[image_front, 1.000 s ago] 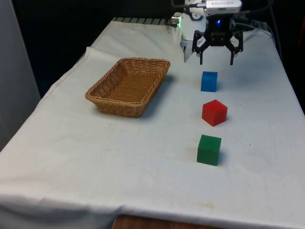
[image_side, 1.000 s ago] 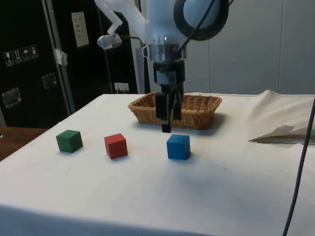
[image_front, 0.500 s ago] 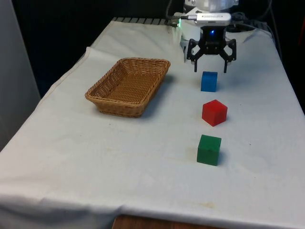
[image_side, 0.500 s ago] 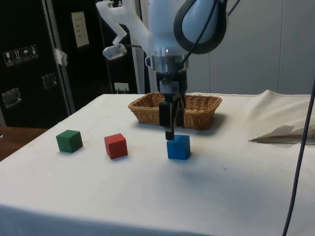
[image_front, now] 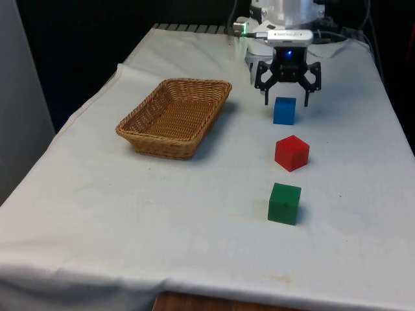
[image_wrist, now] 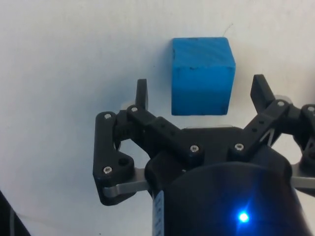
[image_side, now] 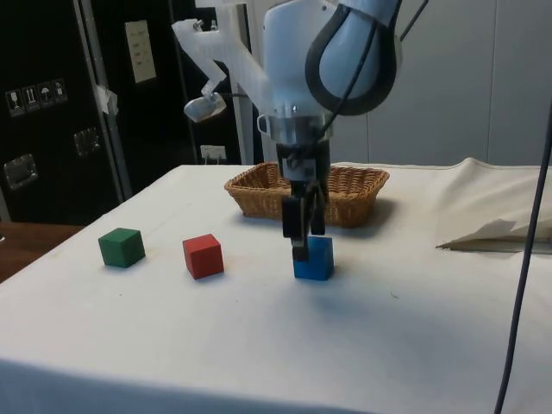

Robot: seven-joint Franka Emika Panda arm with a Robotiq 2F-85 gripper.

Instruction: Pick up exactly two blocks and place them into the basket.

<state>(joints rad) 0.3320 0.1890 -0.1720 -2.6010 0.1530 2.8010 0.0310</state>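
- Green block (image_front: 284, 203): nearest item on the tabletop (image_front: 130, 220) in the front view, sitting flat and untouched. It lies at about 6 o'clock from the red block, with a clear gap between them.
- Red block (image_front: 292, 153): next in the row, turned slightly so that a corner faces the camera. It is apart from both neighbours and nothing is touching it.
- Basket (image_front: 175, 116): a woven wicker tray, well apart from the blocks at roughly 9 o'clock from the red block. No block is seen inside it, so by my judgement neither of the two placements has been made.
- Blue block (image_front: 284, 110): farthest in the row, at 12 o'clock from the red block and resting flat on the cloth. The wrist view shows clean square faces and a sharp top edge.
- End effector (image_front: 286, 100): positioned directly over the blue block with the jaws spread wider than the block. One finger stands on each side, nothing is held, and the fingertips (image_wrist: 141, 92) are apart from the block's faces. In the side view the fingers reach down about level with the block's top.
- Handling assessment: the block appears to be a rigid painted cube, probably light, not fragile and unlikely to deform. The painted faces may be somewhat slick. The best hold is on two opposite flat side faces, near mid-height and squarely aligned, so that the block does not twist out on closing.
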